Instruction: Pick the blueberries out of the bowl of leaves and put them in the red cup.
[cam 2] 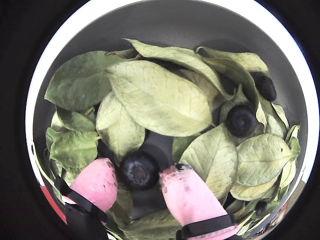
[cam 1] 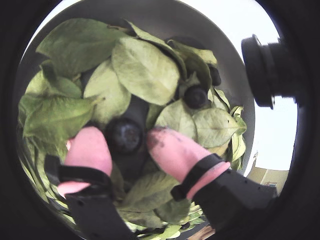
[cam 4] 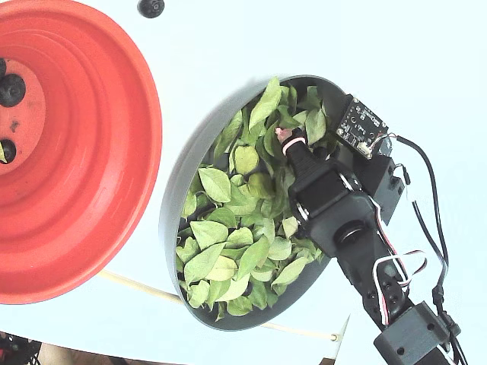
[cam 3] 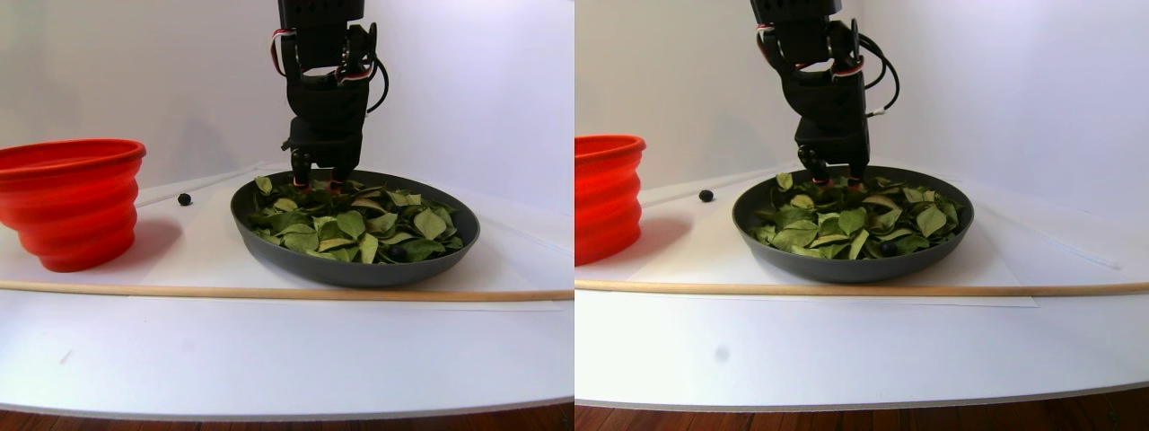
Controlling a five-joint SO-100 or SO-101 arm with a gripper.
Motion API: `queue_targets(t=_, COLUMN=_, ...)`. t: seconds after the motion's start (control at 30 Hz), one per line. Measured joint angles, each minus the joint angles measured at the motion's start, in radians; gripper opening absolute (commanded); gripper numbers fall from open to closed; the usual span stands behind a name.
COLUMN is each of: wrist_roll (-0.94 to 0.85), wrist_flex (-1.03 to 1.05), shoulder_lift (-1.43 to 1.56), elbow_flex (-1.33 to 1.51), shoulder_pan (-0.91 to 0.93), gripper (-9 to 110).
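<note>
The tool [cam 2: 146, 180] is down inside the bowl [cam 2: 180, 22], its pink fingertips [cam 2: 187, 195] part-open and straddling one blueberry [cam 2: 139, 170] without clearly pinching it yet; that berry lies in a gap among the leaves [cam 2: 160, 97] near the bowl's far rim in the stereo pair view. It looks light, round and soft-skinned, likely to roll or bruise, so I would close gently across its widest girth. The leaves look thin, limp and apt to cling. Counted: three berries visible in a wrist view, the held-between one plus two more to the right [cam 2: 241, 120] [cam 2: 265, 86]; three sit in the red cup [cam 4: 99, 152]; one stray berry [cam 4: 151, 7] lies on the worktop [cam 4: 251, 38] beyond it; one bowl, one cup
</note>
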Motion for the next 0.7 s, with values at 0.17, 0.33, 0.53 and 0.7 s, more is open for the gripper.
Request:
queue_targets(t=0.17, wrist_roll=0.000, wrist_flex=-0.006, shoulder_lift=-0.009, elbow_flex=-0.002, shoulder_pan=0.000, gripper=14)
queue_targets(t=0.33, wrist_roll=0.000, wrist_flex=-0.014, shoulder_lift=-0.014, elbow_flex=-0.002, shoulder_pan=-0.003, gripper=12)
queue_targets(t=0.53, wrist_roll=0.000, wrist_flex=-0.014, shoulder_lift=-0.014, elbow_flex=-0.005, shoulder_pan=-0.003, gripper=11)
queue_targets(t=0.7, wrist_roll=-0.006, wrist_flex=-0.014, shoulder_lift=-0.014, elbow_flex=-0.005, shoulder_pan=-0.003, gripper=11)
